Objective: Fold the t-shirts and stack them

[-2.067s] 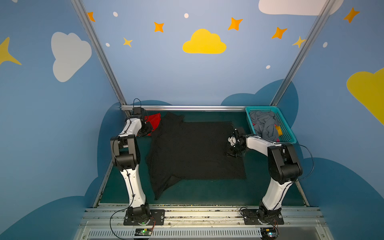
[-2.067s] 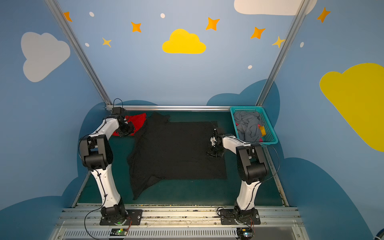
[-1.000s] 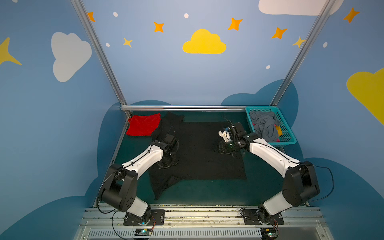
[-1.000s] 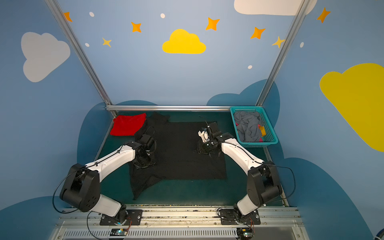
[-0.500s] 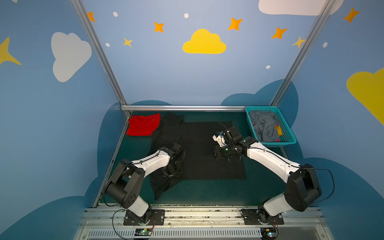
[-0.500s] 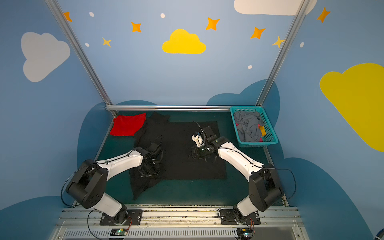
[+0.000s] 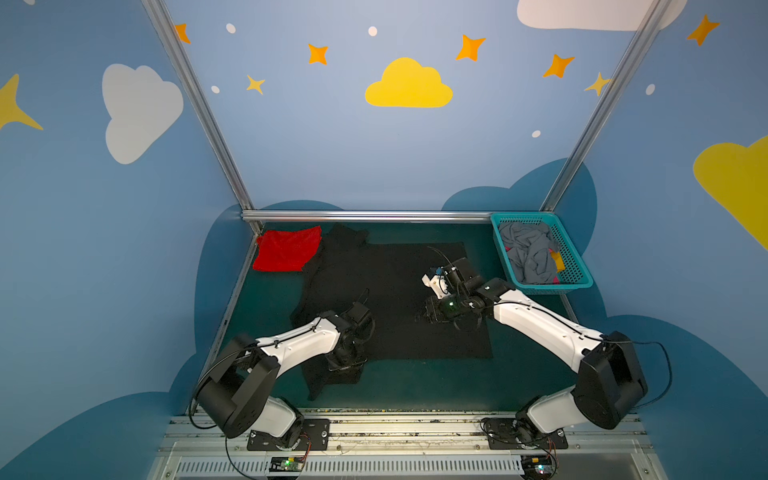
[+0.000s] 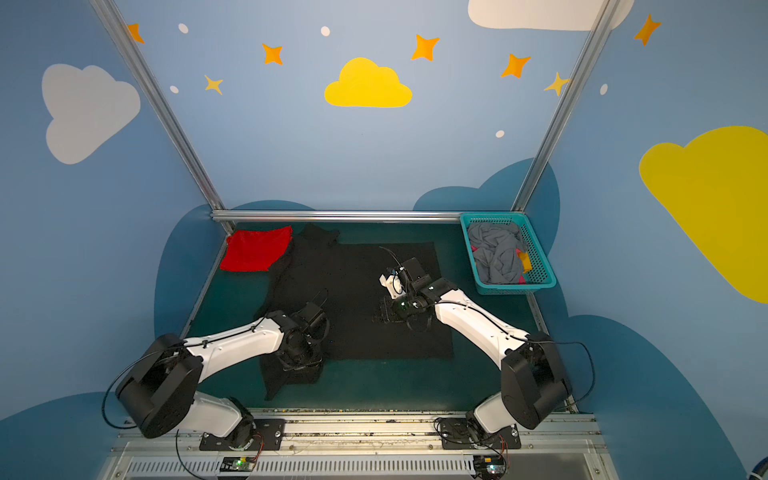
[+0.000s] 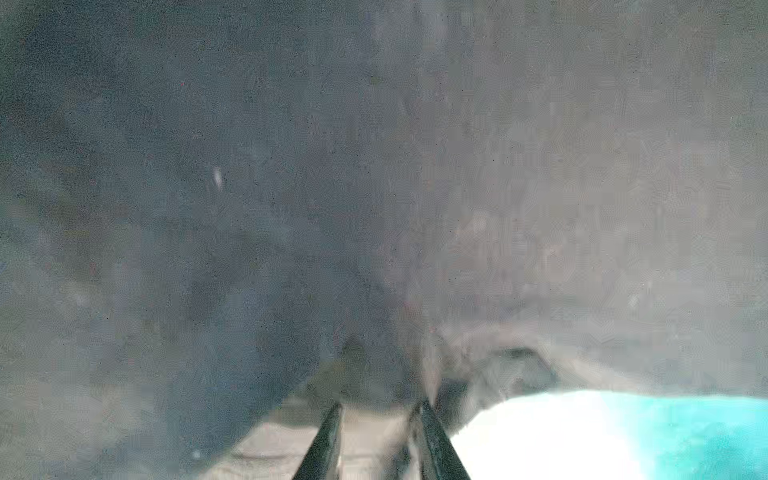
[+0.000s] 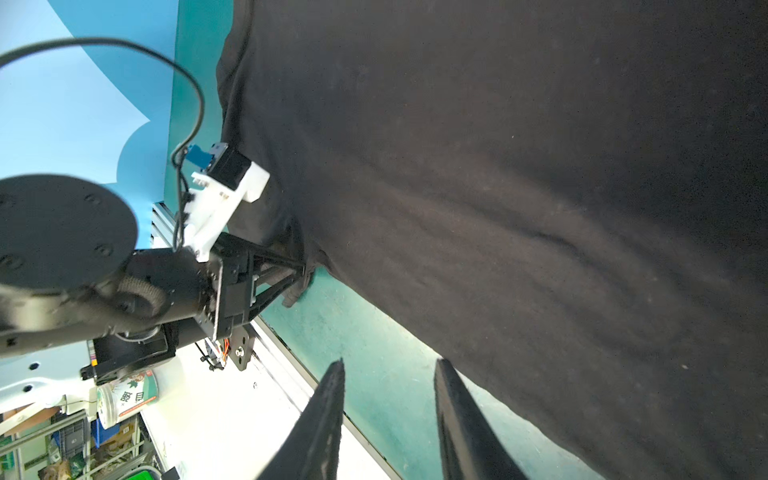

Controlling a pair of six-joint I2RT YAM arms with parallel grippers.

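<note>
Left fingers (image 9: 326, 440), parted, seemingly touch the black t-shirt's (image 7: 390, 291) edge; right fingers (image 10: 326, 415) spread.

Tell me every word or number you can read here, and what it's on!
White round plastic tub with a green label, right wrist view: printed characters, sideways and too small to read surely.
Black cloth t-shirt, red cloth t-shirt, teal plastic mesh basket: no words visible.
Blue painted walls: clouds and stars only, no words.
</note>
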